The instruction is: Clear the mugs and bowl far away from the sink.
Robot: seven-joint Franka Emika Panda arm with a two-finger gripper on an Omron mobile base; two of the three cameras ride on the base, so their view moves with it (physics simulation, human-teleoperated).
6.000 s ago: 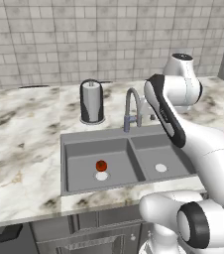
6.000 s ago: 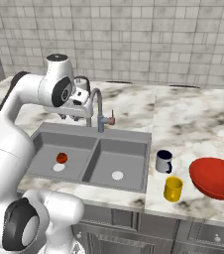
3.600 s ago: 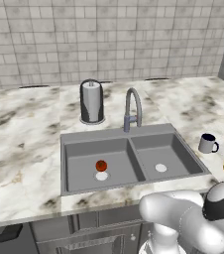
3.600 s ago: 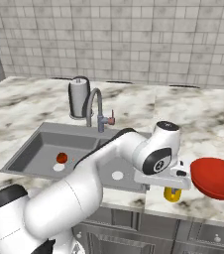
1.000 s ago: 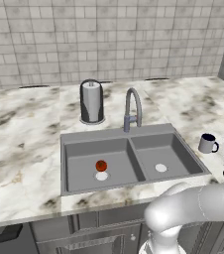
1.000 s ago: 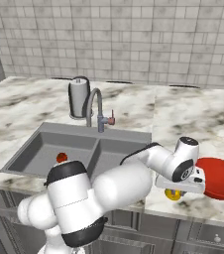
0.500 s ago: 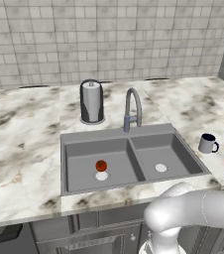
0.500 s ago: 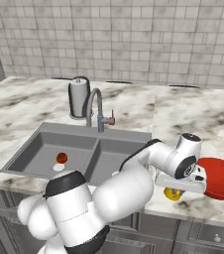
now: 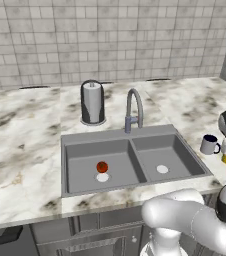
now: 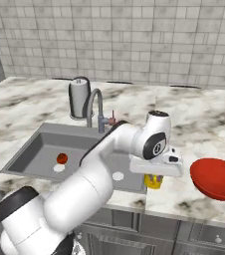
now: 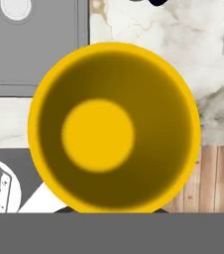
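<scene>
Two-finger gripper [image 10: 155, 175] is clenched on the small yellow handled mug [image 10: 154, 181], seen from directly above in the hand view, just right of the grey double-basin sink [image 10: 45, 149]. Grey mug with navy inside [image 9: 209, 144] and glossy red bowl [image 10: 215, 179] are also placed right of the sink.

a tall black and white can [image 9: 92, 102] stands on the marble table [image 9: 20, 135], close to the grey tile wall [image 9: 110, 40]. a small red ball [image 9: 102, 166] sits next to a round white hole.
</scene>
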